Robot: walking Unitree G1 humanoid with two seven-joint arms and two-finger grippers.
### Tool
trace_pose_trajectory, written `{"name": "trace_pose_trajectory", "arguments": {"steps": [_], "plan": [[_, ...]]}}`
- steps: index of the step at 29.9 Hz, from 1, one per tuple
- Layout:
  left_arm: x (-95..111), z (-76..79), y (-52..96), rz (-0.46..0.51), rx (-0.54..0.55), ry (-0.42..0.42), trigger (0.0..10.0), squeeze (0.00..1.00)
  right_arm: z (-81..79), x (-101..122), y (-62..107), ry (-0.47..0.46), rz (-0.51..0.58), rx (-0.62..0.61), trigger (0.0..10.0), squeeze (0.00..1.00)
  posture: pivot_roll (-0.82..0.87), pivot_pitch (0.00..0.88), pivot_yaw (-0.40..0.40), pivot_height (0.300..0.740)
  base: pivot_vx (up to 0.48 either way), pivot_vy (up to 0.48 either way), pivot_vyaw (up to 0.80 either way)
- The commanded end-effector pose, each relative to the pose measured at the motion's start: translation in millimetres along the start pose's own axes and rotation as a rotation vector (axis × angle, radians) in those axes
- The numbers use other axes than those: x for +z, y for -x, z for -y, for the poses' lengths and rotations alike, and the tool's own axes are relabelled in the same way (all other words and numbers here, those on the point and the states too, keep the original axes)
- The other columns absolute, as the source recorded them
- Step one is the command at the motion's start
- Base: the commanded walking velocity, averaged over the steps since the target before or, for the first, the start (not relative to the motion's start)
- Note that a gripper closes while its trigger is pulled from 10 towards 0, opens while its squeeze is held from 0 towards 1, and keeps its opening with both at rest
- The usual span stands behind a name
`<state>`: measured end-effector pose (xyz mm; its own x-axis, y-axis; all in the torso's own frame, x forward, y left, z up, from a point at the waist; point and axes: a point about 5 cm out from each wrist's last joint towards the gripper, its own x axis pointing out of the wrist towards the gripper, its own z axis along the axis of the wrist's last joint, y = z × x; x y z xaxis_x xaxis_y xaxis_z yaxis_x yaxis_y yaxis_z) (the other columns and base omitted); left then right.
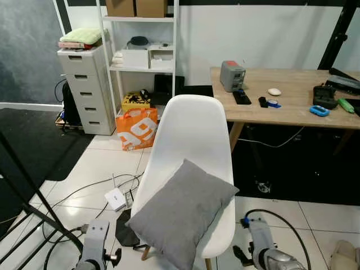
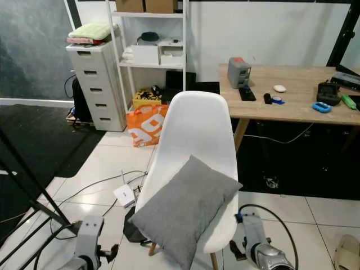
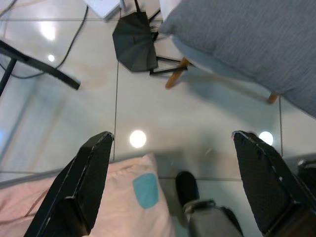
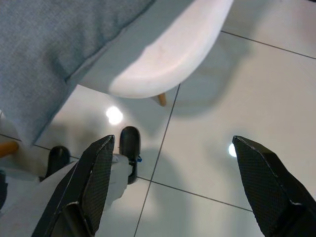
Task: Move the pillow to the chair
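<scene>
A grey pillow (image 1: 181,212) lies tilted on the seat of a white shell chair (image 1: 193,135) with wooden legs, one corner hanging over the seat's front edge. My left arm (image 1: 94,247) hangs low to the left of the chair, my right arm (image 1: 264,252) low to its right. In the left wrist view my left gripper (image 3: 173,177) is open over the floor tiles, with the pillow (image 3: 247,44) beyond it. My right gripper (image 4: 175,185) is open too, below the chair's seat edge (image 4: 163,64) and the pillow (image 4: 44,54).
A wooden desk (image 1: 292,101) with small devices stands behind the chair to the right. A white drawer unit (image 1: 87,90), a shelf and an orange bag (image 1: 138,128) stand at the back left. Cables and a white box (image 1: 115,198) lie on the tiles; black tripod legs (image 1: 28,185) cross the left.
</scene>
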<state>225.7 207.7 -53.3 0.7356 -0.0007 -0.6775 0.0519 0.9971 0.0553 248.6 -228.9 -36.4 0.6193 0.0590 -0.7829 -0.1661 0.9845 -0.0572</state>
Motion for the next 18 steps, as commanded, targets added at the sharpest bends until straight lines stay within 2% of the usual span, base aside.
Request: {"name": "trace_pose_trajectory", "arguments": {"steps": [1, 9, 18], "plan": [[-5.0, -6.3, 1.7, -0.035, 0.015, -0.036, 10.0, 0.00, -3.7, 1.3, -1.3, -0.002, -0.008, 0.006, 10.0, 0.00, -0.13, 0.040, -0.021, 0.740, 0.000, 0.000, 0.00], [-7.9, -8.3, 2.4, -0.053, 0.036, -0.052, 10.0, 0.00, -7.5, -2.9, -2.1, -0.008, -0.010, 0.001, 10.0, 0.00, -0.13, 0.001, -0.022, 0.740, 0.000, 0.000, 0.00], [-9.4, -12.2, 2.8, -0.072, 0.096, -0.122, 10.0, 0.00, -7.7, 0.9, -2.7, -0.006, -0.003, -0.014, 10.0, 0.00, -0.14, 0.000, -0.023, 0.740, 0.000, 0.000, 0.00]]}}
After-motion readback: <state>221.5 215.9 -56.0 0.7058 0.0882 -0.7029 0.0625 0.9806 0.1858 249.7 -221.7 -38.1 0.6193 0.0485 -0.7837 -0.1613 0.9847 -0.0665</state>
